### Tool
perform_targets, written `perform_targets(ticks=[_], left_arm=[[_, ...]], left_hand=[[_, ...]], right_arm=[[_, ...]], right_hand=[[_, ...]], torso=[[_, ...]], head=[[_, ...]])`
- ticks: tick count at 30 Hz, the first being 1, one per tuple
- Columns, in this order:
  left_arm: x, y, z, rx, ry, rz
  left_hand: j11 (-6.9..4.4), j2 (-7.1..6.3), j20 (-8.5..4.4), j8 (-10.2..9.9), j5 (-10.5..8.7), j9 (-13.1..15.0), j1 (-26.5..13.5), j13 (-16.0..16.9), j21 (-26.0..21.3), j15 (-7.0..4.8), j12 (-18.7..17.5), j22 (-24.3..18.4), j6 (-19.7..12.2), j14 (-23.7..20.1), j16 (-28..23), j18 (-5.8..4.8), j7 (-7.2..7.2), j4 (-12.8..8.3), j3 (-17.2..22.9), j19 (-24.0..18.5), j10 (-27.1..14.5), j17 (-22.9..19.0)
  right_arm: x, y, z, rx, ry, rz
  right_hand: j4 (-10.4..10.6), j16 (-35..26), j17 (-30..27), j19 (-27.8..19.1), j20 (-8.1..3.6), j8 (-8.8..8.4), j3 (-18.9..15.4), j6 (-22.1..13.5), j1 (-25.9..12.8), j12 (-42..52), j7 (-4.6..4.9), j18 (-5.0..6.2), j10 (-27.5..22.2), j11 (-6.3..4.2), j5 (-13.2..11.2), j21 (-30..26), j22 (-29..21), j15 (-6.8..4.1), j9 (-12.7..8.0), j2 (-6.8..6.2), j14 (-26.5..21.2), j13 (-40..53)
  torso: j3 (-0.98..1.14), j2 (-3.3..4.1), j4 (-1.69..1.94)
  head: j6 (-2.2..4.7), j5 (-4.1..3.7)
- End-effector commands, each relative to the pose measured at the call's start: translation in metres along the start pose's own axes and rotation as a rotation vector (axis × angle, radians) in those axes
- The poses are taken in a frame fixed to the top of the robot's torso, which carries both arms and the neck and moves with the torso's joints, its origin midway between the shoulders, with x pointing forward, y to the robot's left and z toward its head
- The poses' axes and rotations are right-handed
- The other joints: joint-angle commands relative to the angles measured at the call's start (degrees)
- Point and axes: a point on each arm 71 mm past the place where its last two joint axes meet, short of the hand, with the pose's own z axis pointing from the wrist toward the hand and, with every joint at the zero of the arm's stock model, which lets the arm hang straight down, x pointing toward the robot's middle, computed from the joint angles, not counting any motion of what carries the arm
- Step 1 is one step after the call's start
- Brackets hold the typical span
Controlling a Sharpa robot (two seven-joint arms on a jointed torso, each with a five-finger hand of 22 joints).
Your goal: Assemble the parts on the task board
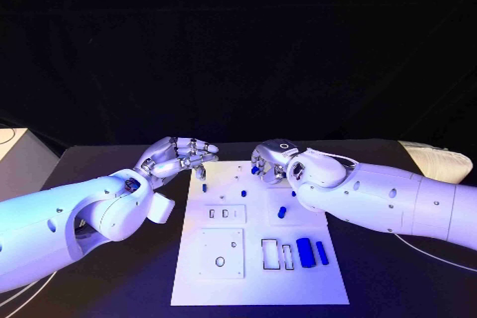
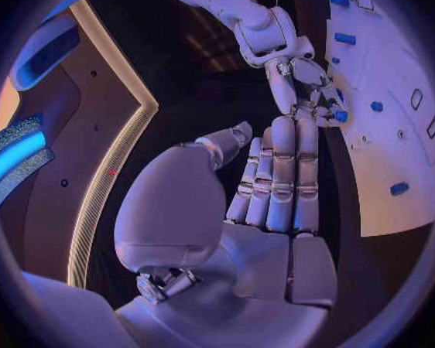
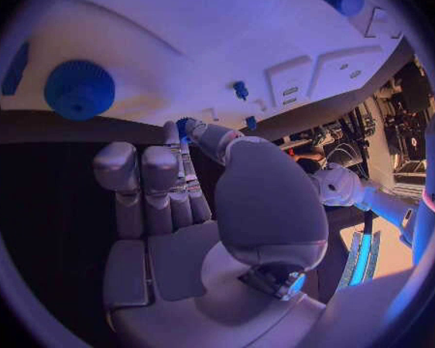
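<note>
Head view, item by item: white task board point(image 1: 254, 276) in the middle of the black table point(image 1: 398, 276), with small blue parts on it, namely two upright pegs point(image 1: 205, 187) near its far end, one short piece standing upright point(image 1: 281, 212) at mid-board, and two longer bars point(image 1: 306, 252) lying side by side by the slot cut-outs at the near right. Left hand point(image 1: 179, 156): hovering at the board's far left corner, fingers partly curled; the left wrist view shows its fingers point(image 2: 280, 174) straight and together with nothing between them. Right hand point(image 1: 278, 163): over the board's far end, pinching a small blue part point(image 1: 256, 171) at its fingertips; the same piece shows blue in the left wrist view point(image 2: 340, 116). Risk, as judged: the pinch looks shallow, so the part could tilt or slip on the way to its hole; the two hands are near each other and may collide; a lowered hand could knock over the standing pegs.
</note>
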Motion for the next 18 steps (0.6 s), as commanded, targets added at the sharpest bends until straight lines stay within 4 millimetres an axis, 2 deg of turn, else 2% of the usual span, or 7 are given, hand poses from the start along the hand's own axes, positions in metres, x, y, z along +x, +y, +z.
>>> perform_targets(ticks=[1, 5, 9, 15, 17, 18], left_arm=[[0.001, -0.002, 0.0, 0.006, 0.014, -0.009], [0.001, -0.002, 0.0, 0.005, 0.014, -0.009], [0.001, -0.002, 0.0, 0.002, 0.015, -0.009], [0.001, -0.002, 0.001, -0.001, 0.016, -0.009], [0.001, -0.002, 0.001, -0.001, 0.017, -0.009], [0.002, -0.002, 0.001, -0.002, 0.018, -0.01]], left_hand=[[0.08, -0.01, 0.09, -0.3, -0.06, 0.1, -0.1, 0.1, 0.1, 0.14, -0.3, -0.1, -0.3, -0.3, -0.3, 0.87, 0.07, -0.1, 0.3, 0.1, -0.3, 0.1], [0.08, -0.01, 0.09, -0.3, -0.06, 0.1, -0.1, 0.1, 0.1, 0.14, -0.3, -0.1, -0.3, -0.3, -0.3, 0.87, 0.07, -0.1, 0.3, 0.1, -0.3, 0.1], [0.1, -0.02, 0.1, -0.3, -0.06, 0.1, 0.0, 0.1, 0.1, 0.15, -0.3, -0.1, -0.3, -0.4, -0.4, 0.87, 0.09, -0.1, 0.3, 0.1, -0.3, 0.0], [0.12, -0.05, 0.1, -0.3, -0.06, 0.1, -0.1, 0.1, 0.1, 0.16, -0.3, -0.1, -0.3, -0.4, -0.4, 0.87, 0.1, -0.1, 0.3, 0.1, -0.3, 0.0], [0.12, -0.05, 0.1, -0.3, -0.06, 0.1, -0.1, 0.1, 0.1, 0.16, -0.3, -0.1, -0.3, -0.4, -0.4, 0.87, 0.1, -0.1, 0.3, 0.1, -0.3, 0.0], [0.12, -0.05, 0.1, -0.3, -0.06, 0.1, -0.1, 0.1, 0.1, 0.16, -0.3, -0.1, -0.3, -0.4, -0.4, 0.87, 0.1, -0.1, 0.3, 0.1, -0.3, 0.0]], right_arm=[[-0.005, 0.0, 0.005, 0.022, -0.049, 0.009], [-0.006, 0.002, 0.009, 0.024, -0.058, 0.007], [-0.008, 0.001, 0.013, 0.035, -0.065, 0.004], [-0.008, 0.0, 0.018, 0.044, -0.066, 0.001], [-0.008, 0.001, 0.019, 0.044, -0.064, 0.001], [-0.007, 0.002, 0.021, 0.043, -0.062, 0.002]], right_hand=[[0.2, 0.1, 0.0, 0.2, -0.34, 0.19, 0.0, -0.2, -0.2, -0.4, 0.11, -0.77, -0.2, 0.23, 0.2, 0.2, 0.0, -0.31, 1.4, -0.06, -0.1, 0.0], [0.2, 0.1, 0.0, 0.2, -0.33, 0.17, 0.0, -0.4, -0.3, -0.4, 0.18, -0.78, -0.3, 0.28, 0.2, 0.2, 0.1, -0.28, 1.4, -0.14, -0.1, 0.0], [0.2, 0.3, 0.2, 0.3, -0.32, 0.15, 0.0, -0.5, -0.2, -0.5, 0.23, -0.81, -0.4, 0.31, 0.2, 0.3, 0.3, -0.25, 1.4, -0.13, 0.0, 0.0], [0.3, 0.2, 0.1, 0.4, -0.29, 0.13, 0.0, -0.6, -0.3, -0.5, 0.34, -0.83, -0.4, 0.4, 0.3, 0.3, 0.3, -0.2, 1.5, -0.16, 0.0, 0.0], [0.3, 0.3, 0.1, 0.4, -0.28, 0.12, 0.0, -0.6, -0.4, -0.6, 0.37, -0.84, -0.5, 0.42, 0.3, 0.3, 0.4, -0.18, 1.5, -0.22, 0.0, 0.0], [0.3, 0.3, 0.1, 0.4, -0.28, 0.12, 0.0, -0.6, -0.4, -0.6, 0.37, -0.84, -0.5, 0.42, 0.3, 0.3, 0.4, -0.18, 1.5, -0.22, 0.0, 0.0]], torso=[[0.0, 0.12, 0.14], [-0.02, 0.15, 0.14], [-0.16, 0.32, 0.48], [-0.3, 0.53, 0.78], [-0.34, 0.59, 0.85], [-0.29, 0.55, 0.74]], head=[[0.02, 0.09], [0.05, 0.09], [0.2, -0.06], [0.37, -0.09], [0.4, -0.17], [0.35, -0.04]])
